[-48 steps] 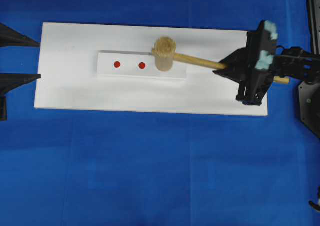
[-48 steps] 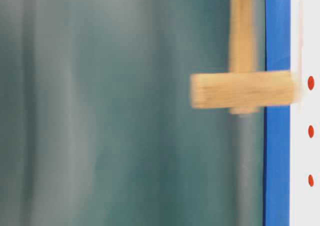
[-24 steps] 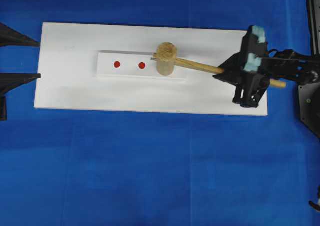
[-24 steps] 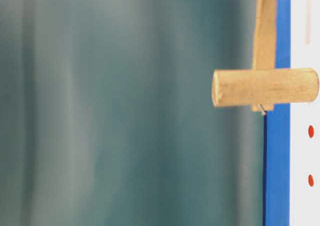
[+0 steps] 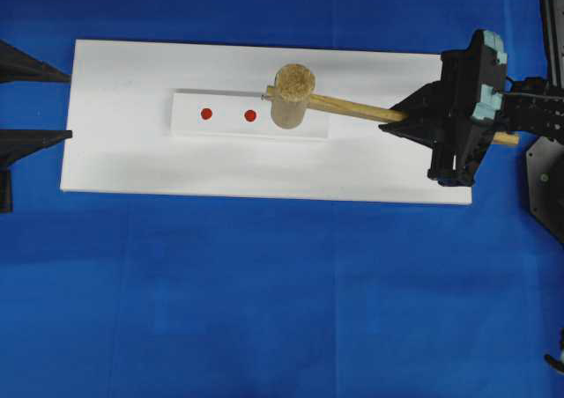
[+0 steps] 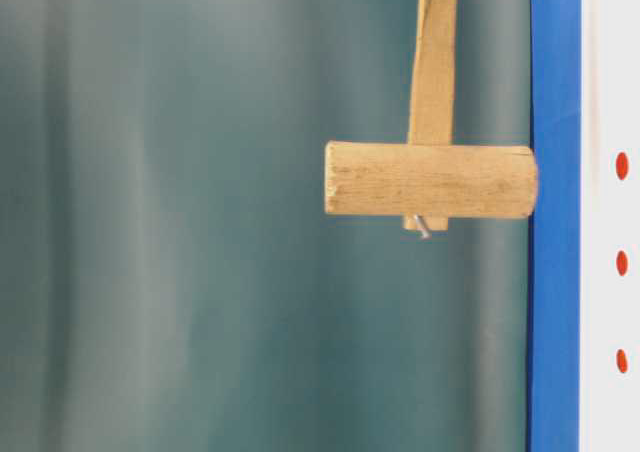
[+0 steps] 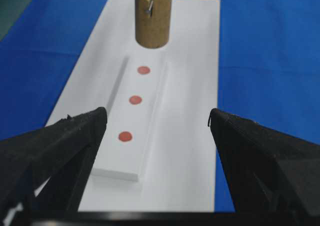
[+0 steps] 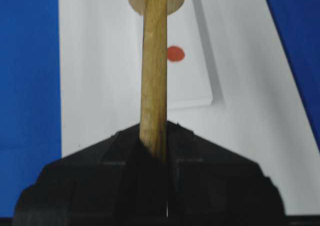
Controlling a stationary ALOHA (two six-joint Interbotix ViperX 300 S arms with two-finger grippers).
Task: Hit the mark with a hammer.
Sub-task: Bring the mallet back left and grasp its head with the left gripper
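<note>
Nearest, my right gripper [image 8: 165, 151], fingers clamped on the hammer [image 8: 154, 66] handle; beyond, the head hangs above the strip's red marks [image 7: 135, 100], raised again after a strike. Farthest, my left gripper [image 7: 157, 131], fingers apart, idle

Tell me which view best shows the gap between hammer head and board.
Table-level: the hammer head sits side-on, clear of the white board. Left wrist shows it upright above the red marks; overhead looks straight down; right wrist shows mostly handle in the right gripper.
</note>
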